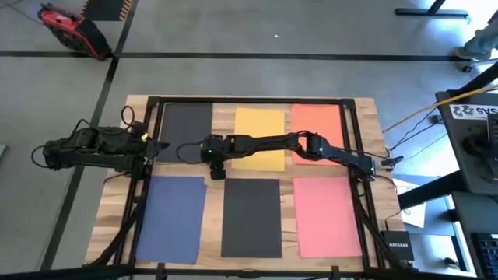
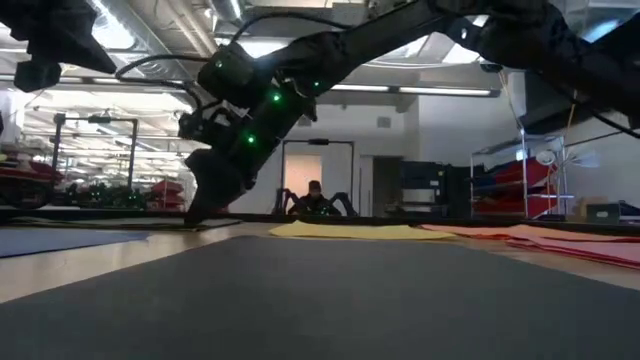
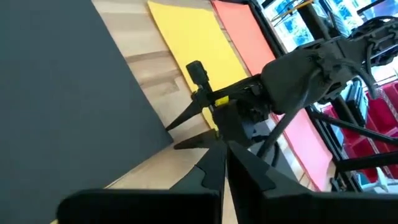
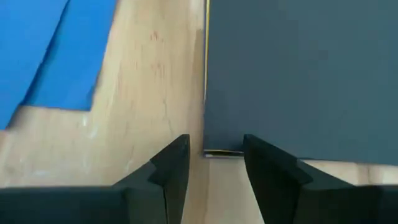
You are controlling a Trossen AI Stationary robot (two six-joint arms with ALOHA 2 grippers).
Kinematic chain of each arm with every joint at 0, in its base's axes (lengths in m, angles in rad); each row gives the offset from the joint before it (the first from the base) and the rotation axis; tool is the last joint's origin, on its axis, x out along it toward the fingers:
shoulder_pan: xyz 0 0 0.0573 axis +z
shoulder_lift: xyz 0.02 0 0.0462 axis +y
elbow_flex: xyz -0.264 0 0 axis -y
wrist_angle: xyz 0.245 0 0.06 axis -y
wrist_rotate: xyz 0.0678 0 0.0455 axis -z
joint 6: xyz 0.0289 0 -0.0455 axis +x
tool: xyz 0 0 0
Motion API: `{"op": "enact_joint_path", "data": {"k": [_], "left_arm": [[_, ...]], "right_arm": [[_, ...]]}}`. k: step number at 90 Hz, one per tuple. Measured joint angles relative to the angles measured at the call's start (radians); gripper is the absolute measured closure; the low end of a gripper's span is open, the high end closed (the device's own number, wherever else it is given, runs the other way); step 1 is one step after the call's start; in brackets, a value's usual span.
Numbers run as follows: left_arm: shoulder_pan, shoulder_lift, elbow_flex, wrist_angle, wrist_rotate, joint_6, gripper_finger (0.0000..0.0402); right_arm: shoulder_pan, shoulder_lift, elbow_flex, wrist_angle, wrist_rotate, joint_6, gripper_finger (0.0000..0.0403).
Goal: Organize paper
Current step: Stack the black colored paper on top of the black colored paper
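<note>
Six piles of paper lie flat on the wooden table. The far row holds a dark pile (image 1: 187, 128), a yellow one (image 1: 259, 138) and an orange one (image 1: 315, 124). The near row holds a blue (image 1: 173, 219), a dark (image 1: 250, 218) and a pink pile (image 1: 327, 216). My right gripper (image 1: 216, 171) reaches across from the right and points down, open. Its fingers stand on either side of the far dark pile's near right corner (image 4: 214, 146); I cannot tell whether they touch it. My left gripper (image 1: 158, 148) waits shut at the table's left, above the far dark pile's left edge.
A black frame rail (image 1: 249, 99) runs around the tabletop, with cables along the left and right sides. Bare wood strips (image 4: 155, 81) separate the piles. A person (image 2: 315, 198) sits in the room far behind the table. A small box (image 1: 397, 249) lies at the near right.
</note>
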Motion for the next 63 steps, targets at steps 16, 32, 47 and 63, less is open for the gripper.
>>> {"op": "enact_joint_path", "data": {"k": [16, 32, 47, 63], "left_arm": [[0.000, 0.000, 0.000, 0.001, 0.000, -0.005, 0.0402], [0.000, 0.000, 0.000, 0.001, 0.000, -0.011, 0.0402], [0.000, 0.000, 0.000, 0.001, 0.000, -0.012, 0.0402], [0.000, 0.000, 0.000, 0.001, 0.000, -0.016, 0.0402]], "right_arm": [[0.000, 0.004, 0.000, 0.000, -0.001, 0.000, 0.0281], [0.002, 0.004, 0.000, -0.009, -0.005, 0.000, 0.0346], [0.002, 0.004, 0.007, -0.033, -0.007, 0.007, 0.0398], [0.000, 0.004, 0.076, -0.108, 0.001, 0.012, 0.0380]]}}
